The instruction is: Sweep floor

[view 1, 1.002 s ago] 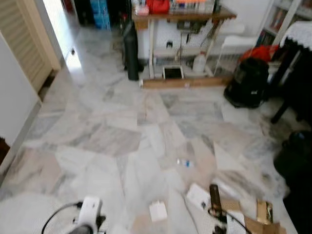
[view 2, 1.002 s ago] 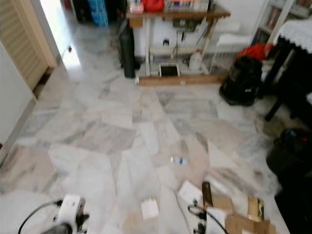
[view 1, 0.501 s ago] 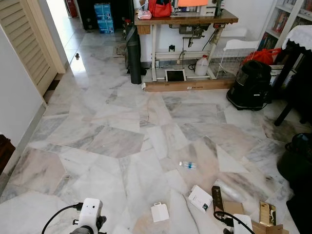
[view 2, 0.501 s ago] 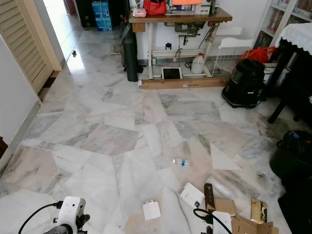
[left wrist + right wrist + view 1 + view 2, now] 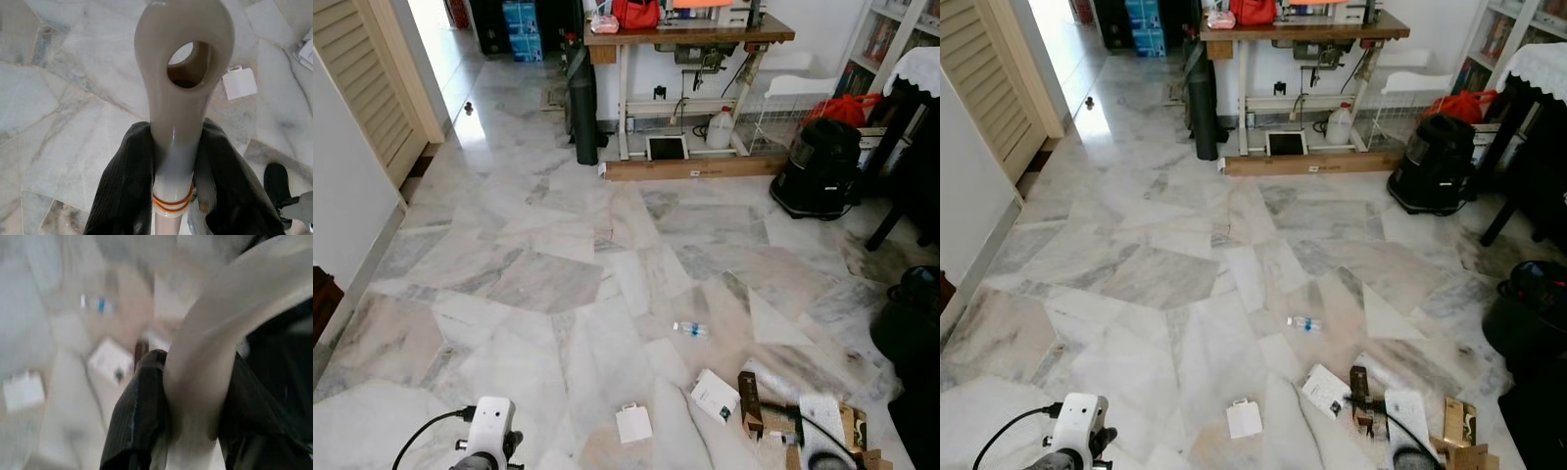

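Both end effectors hold cream handles, left end effector [image 5: 173, 161] clamped round a broom handle [image 5: 182, 73], right end effector [image 5: 190, 396] round a curved handle; paper litter [image 5: 633, 424] lies on the marble floor [image 5: 548, 284] just ahead, between them.

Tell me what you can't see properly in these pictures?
- Broom handle: the left gripper's fingers clamp it; its lower end runs off the left wrist view's edge.
- Right wrist view: blurred; the pale handle between the right gripper's fingers has no visible end.
- Small bottle: too small to read its label.
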